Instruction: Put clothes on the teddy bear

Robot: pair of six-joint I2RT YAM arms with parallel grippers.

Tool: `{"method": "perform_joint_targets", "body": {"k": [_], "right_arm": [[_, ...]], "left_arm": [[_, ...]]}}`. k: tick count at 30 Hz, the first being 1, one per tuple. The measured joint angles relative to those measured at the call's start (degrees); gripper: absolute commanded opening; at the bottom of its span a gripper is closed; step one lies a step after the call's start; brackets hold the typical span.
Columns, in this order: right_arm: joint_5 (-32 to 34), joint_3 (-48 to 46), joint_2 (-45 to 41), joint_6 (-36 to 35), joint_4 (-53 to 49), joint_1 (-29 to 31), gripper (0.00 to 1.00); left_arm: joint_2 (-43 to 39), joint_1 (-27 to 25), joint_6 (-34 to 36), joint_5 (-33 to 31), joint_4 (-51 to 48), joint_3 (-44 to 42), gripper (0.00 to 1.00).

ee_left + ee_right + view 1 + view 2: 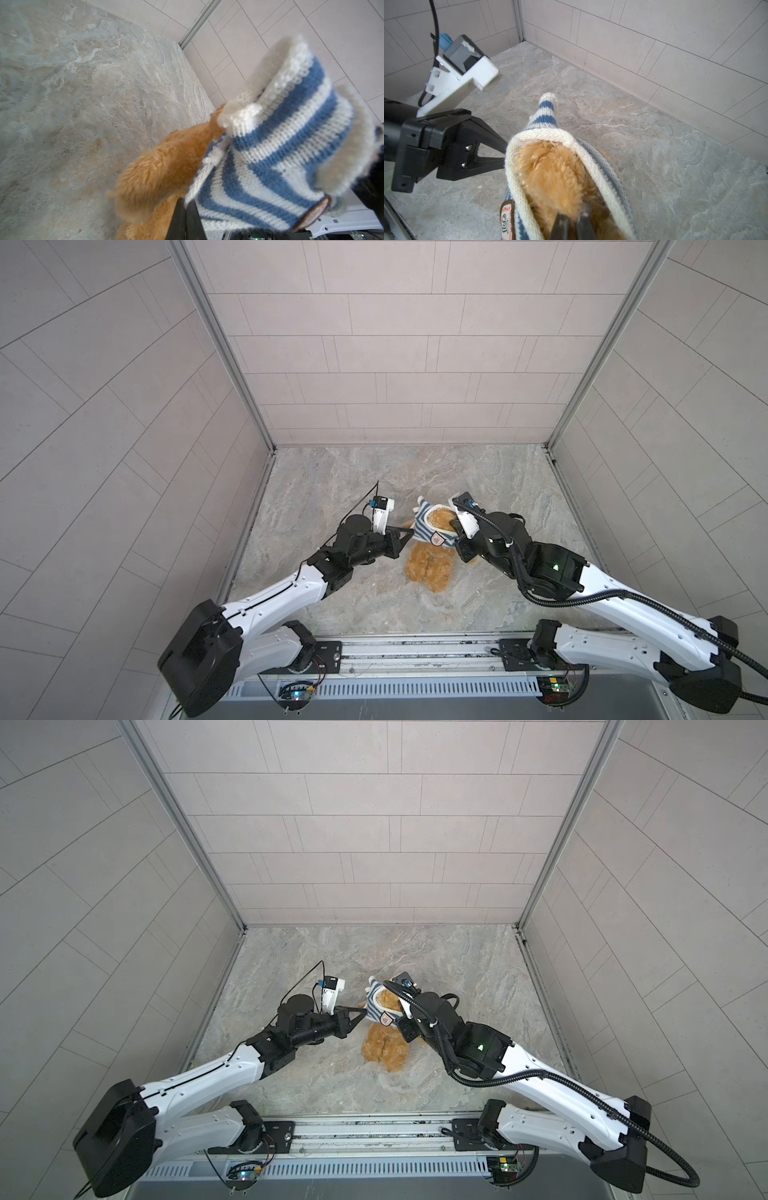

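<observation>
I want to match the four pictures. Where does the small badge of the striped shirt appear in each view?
In a top view: badge at the centre, on the shirt hem, above the teddy bear legs.
In a top view: badge also at the centre, same hem.
Left wrist: badge at the hem's corner.
Right wrist: badge outside the cream hem.
Shared landmark: the bear's golden fur.
</observation>
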Motion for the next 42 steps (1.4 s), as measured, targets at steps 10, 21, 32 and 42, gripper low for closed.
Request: {"method": "perform_joint_targets", "body": {"k": [10, 21, 32, 42], "right_arm": [[-1.0, -0.9, -0.7, 1.2, 3.0, 0.0, 0.0], [-1.1, -2.4, -0.3, 3.3, 7.0, -0.2, 0.0], [-1.4, -4.2, -1.0, 4.2, 8.4, -0.1, 0.0], [-0.6, -4.7, -1.8, 4.2, 8.1, -0.1, 0.0]], "left_arm": [[-10.4, 0.0, -1.1, 1.7, 2.9, -3.4, 0.36], [-10.3, -3.1, -6.2, -0.2, 7.0, -4.5, 0.34], [-0.9, -4.5, -13.7, 1.4, 20.9, -5.4, 0.25], [-4.4, -6.7, -9.7, -1.0, 15.5, -5.2, 0.02]]}}
